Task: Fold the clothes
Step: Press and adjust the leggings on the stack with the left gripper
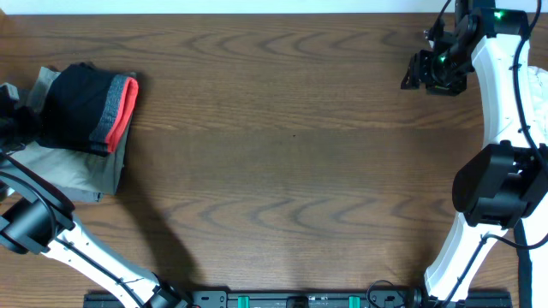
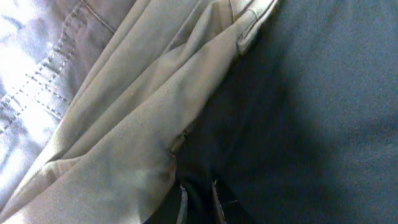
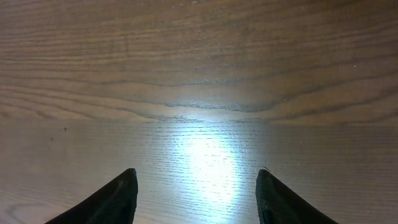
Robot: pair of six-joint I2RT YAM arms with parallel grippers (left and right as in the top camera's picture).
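Note:
The black pants [image 1: 81,107] lie folded at the table's far left, with the grey waistband and its red-orange edge [image 1: 127,101] turned to the right. They rest on tan khaki trousers [image 1: 73,171]. My left gripper [image 1: 24,124] is at the left edge of the pile. In the left wrist view its fingers [image 2: 199,202] are close together, with dark cloth of the black pants [image 2: 311,112] between them and khaki fabric [image 2: 124,124] beside them. My right gripper [image 1: 428,73] is open and empty above bare wood at the far right; its fingertips [image 3: 196,193] are wide apart.
The wooden table [image 1: 291,171] stretches between the clothes pile and the right arm. The right arm's white links [image 1: 501,111] run down the right edge. The left arm [image 1: 51,231] curves along the lower left. A rail [image 1: 291,299] lines the front edge.

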